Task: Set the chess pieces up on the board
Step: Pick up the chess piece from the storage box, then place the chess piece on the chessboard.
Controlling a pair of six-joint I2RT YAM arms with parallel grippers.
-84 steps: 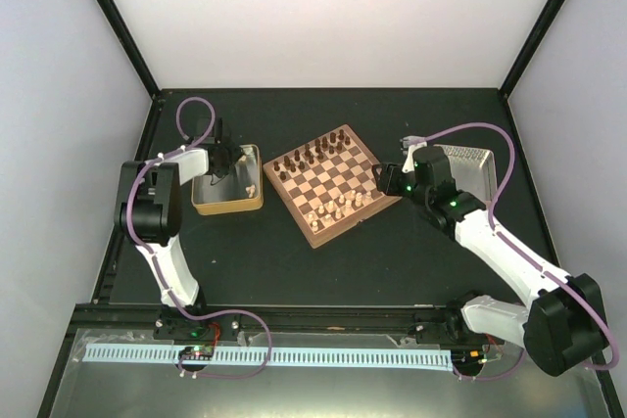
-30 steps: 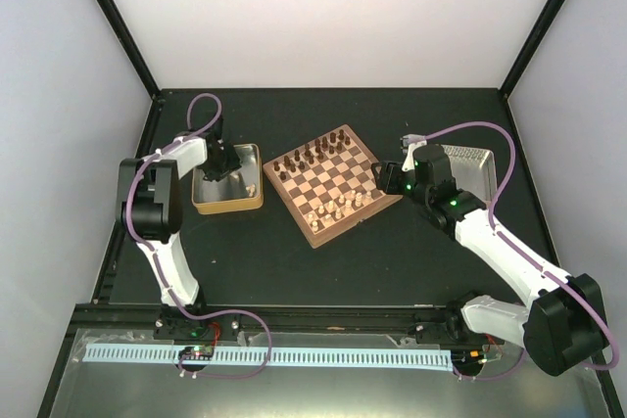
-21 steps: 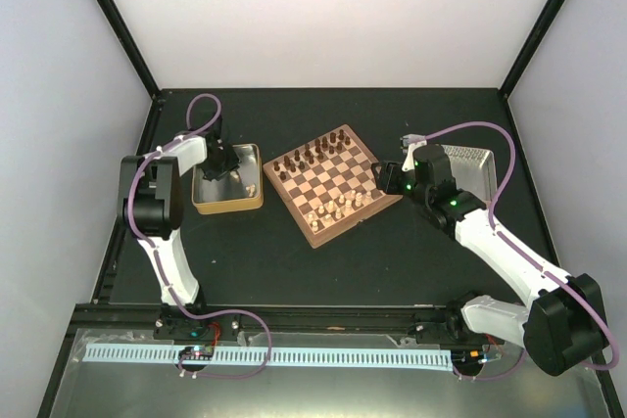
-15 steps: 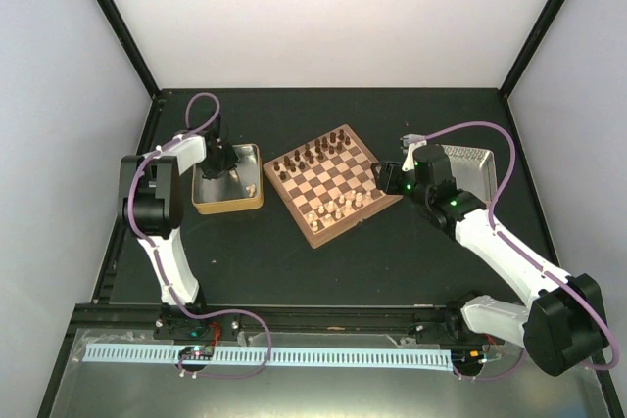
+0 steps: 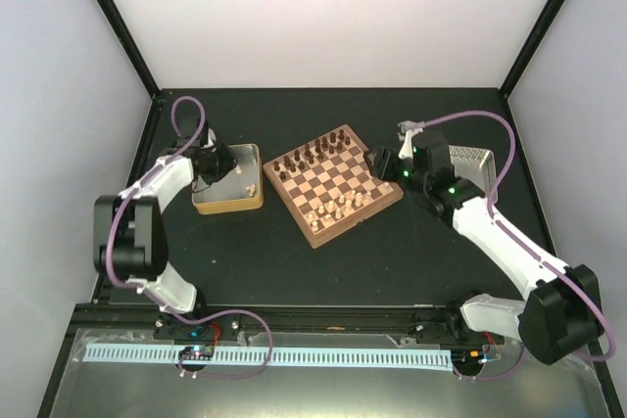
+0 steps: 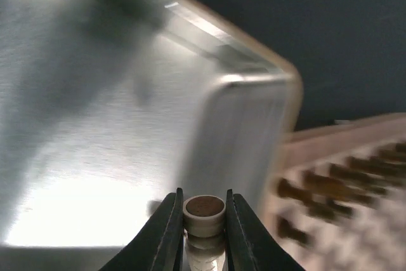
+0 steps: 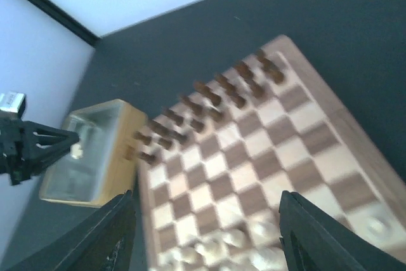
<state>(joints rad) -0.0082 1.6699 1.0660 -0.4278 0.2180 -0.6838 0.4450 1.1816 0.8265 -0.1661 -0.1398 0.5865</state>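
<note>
Left wrist: pale chess piece (image 6: pixel 204 211) pinched between its jaws; right jaws spread.

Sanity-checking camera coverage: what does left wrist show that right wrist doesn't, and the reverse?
Left wrist only: a close-up of a pale piece, round dark underside to the camera, pinched in the left gripper over the tray, whose inside is shiny metal.
Right wrist only: most of the checkered field of the board, the pale pieces along its near edge, and the right gripper, open and empty.
Both: the tray, the board's rim, the rows of dark pieces.
</note>
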